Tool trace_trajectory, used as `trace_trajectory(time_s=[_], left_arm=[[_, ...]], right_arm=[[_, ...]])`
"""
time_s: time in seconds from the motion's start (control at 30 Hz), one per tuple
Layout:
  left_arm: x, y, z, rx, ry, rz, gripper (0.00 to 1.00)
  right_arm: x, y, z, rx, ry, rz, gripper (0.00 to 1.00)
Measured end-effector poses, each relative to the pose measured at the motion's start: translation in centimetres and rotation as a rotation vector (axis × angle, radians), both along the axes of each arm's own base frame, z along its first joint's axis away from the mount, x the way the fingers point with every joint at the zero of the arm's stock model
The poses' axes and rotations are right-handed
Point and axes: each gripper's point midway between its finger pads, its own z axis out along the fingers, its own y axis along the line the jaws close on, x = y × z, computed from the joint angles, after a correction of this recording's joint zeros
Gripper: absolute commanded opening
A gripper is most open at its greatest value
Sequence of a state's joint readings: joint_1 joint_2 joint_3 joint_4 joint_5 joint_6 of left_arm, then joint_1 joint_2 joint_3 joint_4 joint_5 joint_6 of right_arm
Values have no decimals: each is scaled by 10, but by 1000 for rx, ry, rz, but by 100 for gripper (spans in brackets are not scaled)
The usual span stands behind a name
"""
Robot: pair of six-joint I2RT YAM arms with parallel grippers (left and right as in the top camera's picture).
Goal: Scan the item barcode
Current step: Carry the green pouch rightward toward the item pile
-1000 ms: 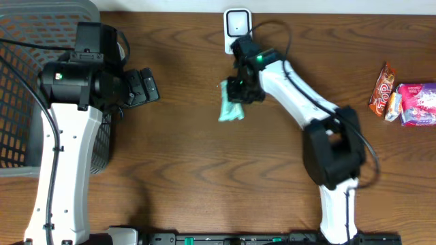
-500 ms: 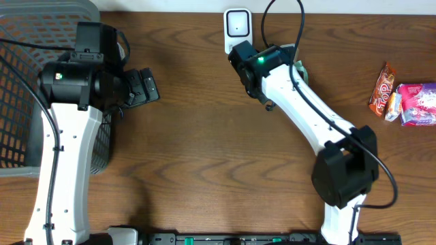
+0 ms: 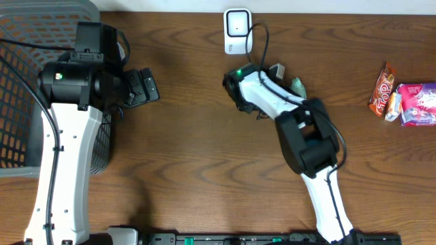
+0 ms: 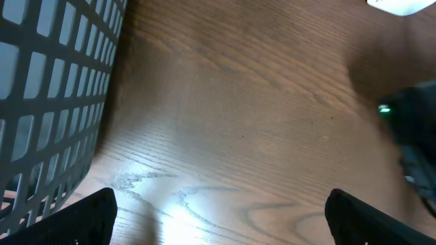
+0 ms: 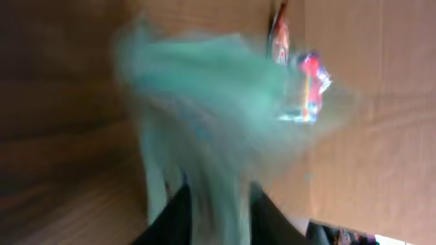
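The teal packet (image 5: 204, 122), probably light, soft and crinkly, is showing at the right gripper (image 5: 219, 221) near the scanner (image 3: 236, 27), its grip impossible to tell through blur, best pinched at a sealed edge; the left gripper (image 4: 221, 211) is hanging spread wide.

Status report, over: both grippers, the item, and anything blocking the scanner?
Left gripper open, empty. Right gripper at teal packet, blurred, grip unclear. Nothing covers barcode scanner.

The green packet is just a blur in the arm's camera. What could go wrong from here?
The teal packet is smeared by motion at the right gripper; if the grip is loose, it might slip or fly off. Seen from overhead it sits near the scanner, but the scan may fail.
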State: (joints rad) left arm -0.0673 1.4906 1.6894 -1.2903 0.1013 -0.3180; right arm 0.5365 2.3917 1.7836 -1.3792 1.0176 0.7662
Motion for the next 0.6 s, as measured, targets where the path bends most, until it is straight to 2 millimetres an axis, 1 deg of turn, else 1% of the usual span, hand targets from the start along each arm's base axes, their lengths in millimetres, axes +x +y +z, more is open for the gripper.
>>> trace_trajectory(time_s=[0.03, 0.1, 0.13, 0.27, 0.3, 0.33, 0.43, 0.47, 0.53, 0.6], left_arm=[[0, 0, 0, 0, 0, 0, 98], [0, 0, 0, 0, 0, 0, 98], [0, 0, 0, 0, 0, 0, 98], [0, 0, 0, 0, 0, 0, 98], [0, 0, 0, 0, 0, 0, 98], [0, 0, 0, 0, 1, 0, 98], [0, 0, 0, 0, 0, 0, 98], [0, 0, 0, 0, 1, 0, 98], [0, 0, 0, 0, 0, 0, 98], [0, 0, 0, 0, 1, 0, 98]], right_arm=[[-2, 2, -4, 7, 12, -1, 31], [-6, 10, -10, 36, 23, -2, 39], [-9, 16, -13, 57, 33, 0, 41], [-18, 36, -22, 135, 67, -4, 40], [-18, 42, -22, 166, 78, -4, 43], [-16, 47, -22, 196, 79, -6, 48], [-3, 59, -13, 298, 87, -5, 63], [3, 61, -9, 331, 88, -4, 66], [14, 58, 1, 397, 98, -5, 73], [21, 45, 14, 448, 122, -16, 74]])
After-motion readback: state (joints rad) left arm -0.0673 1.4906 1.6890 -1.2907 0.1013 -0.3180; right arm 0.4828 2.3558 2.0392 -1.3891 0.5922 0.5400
